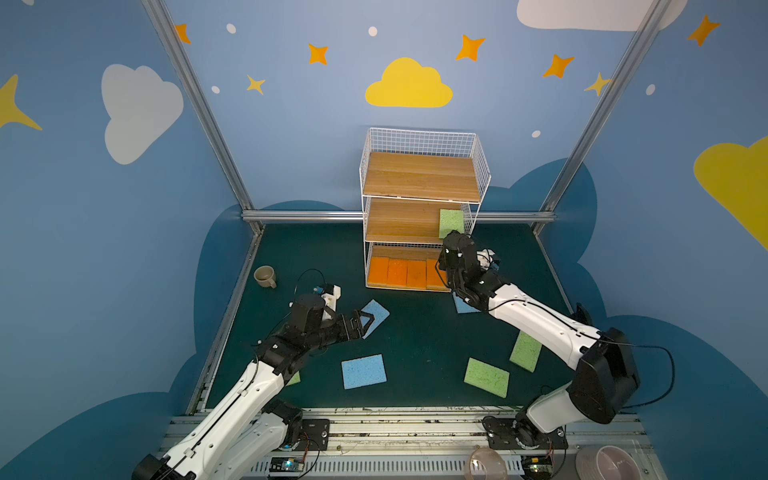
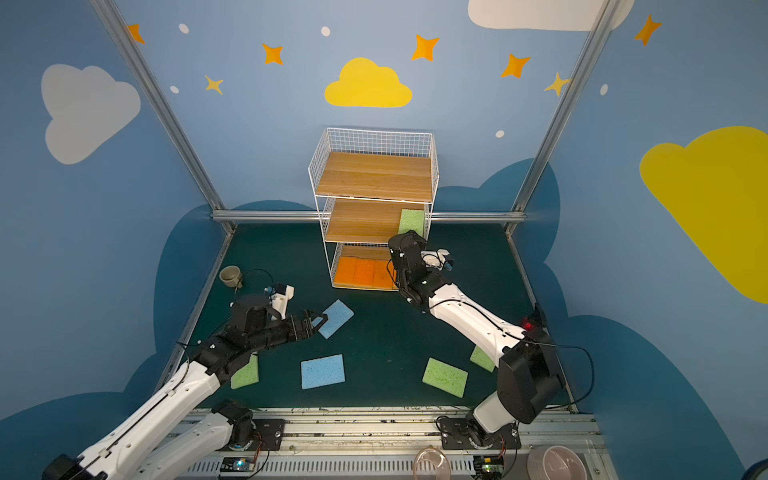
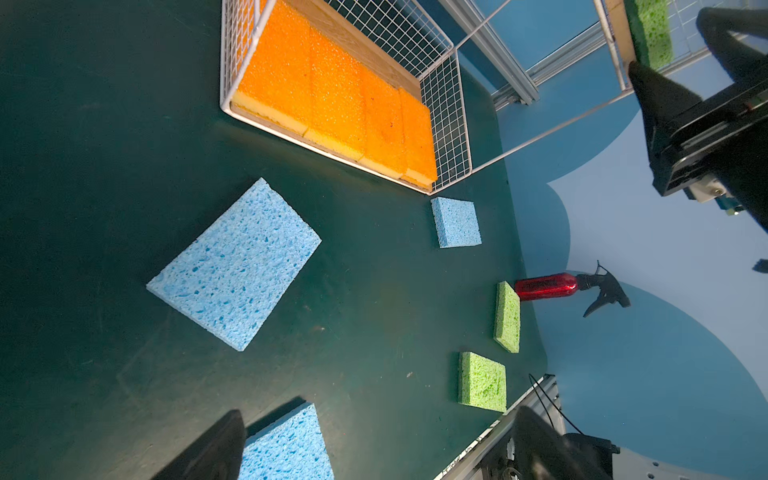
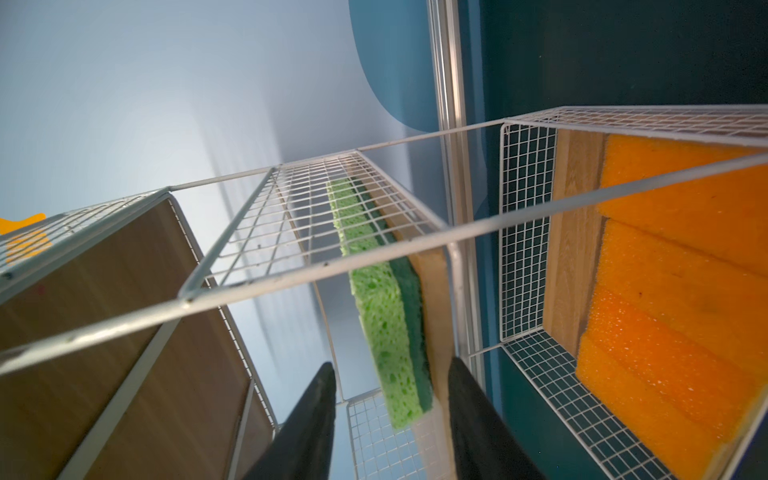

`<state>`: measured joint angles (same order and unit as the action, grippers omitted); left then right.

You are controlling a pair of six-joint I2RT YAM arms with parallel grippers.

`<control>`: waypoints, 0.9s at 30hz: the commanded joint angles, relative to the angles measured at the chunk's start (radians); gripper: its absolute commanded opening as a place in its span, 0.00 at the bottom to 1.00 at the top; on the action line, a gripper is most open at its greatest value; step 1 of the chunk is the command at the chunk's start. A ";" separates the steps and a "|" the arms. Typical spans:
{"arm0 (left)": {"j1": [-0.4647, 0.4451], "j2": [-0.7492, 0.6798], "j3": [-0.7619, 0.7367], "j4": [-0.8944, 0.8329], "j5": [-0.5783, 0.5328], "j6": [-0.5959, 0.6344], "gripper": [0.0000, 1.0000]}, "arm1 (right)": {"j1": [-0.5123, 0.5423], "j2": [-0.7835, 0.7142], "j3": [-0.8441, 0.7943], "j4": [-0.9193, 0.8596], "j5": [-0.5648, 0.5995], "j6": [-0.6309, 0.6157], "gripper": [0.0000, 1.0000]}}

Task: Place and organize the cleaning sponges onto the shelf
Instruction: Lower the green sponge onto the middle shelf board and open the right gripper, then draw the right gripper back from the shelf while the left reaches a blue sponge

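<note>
The white wire shelf (image 1: 419, 174) stands at the back of the mat in both top views. Several orange sponges (image 3: 332, 91) fill its bottom board side by side. One green sponge (image 4: 386, 316) lies at the right end of the middle board. My right gripper (image 4: 390, 363) is open at that tier's front, one finger on either side of the sponge's near end, with gaps showing. My left gripper (image 1: 365, 326) hangs open and empty above the mat beside a tilted blue sponge (image 1: 379, 311). Another blue sponge (image 1: 363, 371) lies nearer the front. A third blue sponge (image 1: 462, 306) sits partly under my right arm.
Green sponges lie loose on the mat: one green sponge (image 1: 486, 377) at the front right, a second (image 1: 525, 351) beside the right arm, a third (image 2: 245, 372) under the left arm. A mug (image 1: 264, 276) stands at the left, a red spray bottle (image 3: 544, 286) at the right wall.
</note>
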<state>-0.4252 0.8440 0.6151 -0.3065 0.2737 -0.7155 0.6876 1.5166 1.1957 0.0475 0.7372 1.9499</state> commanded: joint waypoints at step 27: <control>0.011 0.183 -0.063 0.072 -0.112 0.010 0.69 | -0.204 -0.313 -0.394 0.135 -0.764 -0.855 0.39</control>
<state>-0.4179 1.0050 0.5793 -0.2684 0.1917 -0.6937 0.5171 1.1797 0.7998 0.1810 0.2157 1.2388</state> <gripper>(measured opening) 0.704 0.394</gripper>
